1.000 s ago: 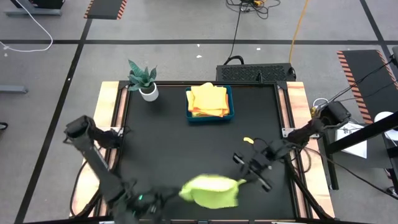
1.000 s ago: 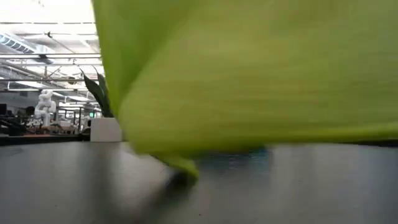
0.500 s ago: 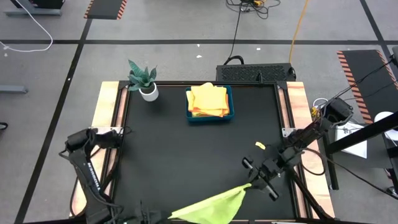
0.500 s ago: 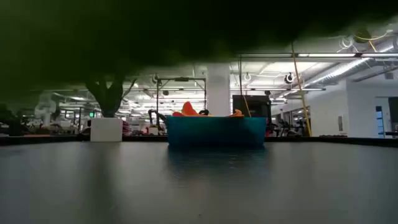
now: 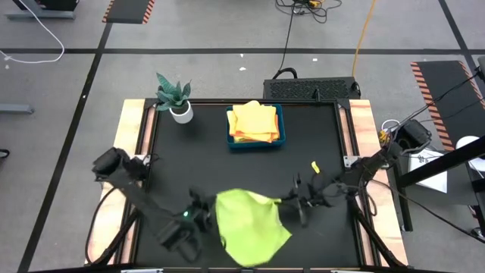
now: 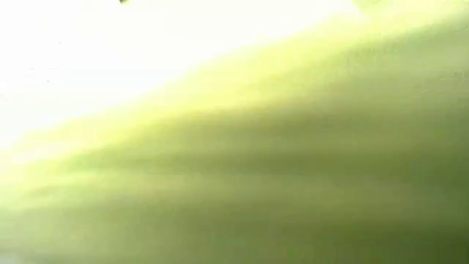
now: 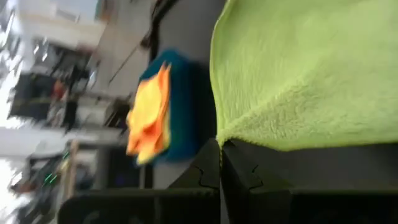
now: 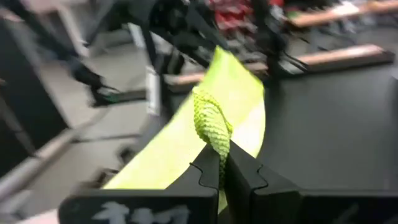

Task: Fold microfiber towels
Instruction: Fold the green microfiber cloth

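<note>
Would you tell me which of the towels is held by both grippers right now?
The lime green towel, pinched between the left gripper and right gripper; the yellow and orange towels lie in the blue tray.

Grey floor (image 5: 204, 76) with black tape lines (image 5: 227, 51) surrounds the black table (image 5: 227, 174).

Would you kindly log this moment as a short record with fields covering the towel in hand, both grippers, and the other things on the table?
held item: lime green microfiber towel, spread between both grippers over the table's near part
left gripper: shut on one towel corner
right gripper: shut on a bunched towel corner
blue rectangular tray: far middle of the black table, holding stacked yellow and orange towels
potted plant: table's far left corner
low view: blocked by the towel
</note>
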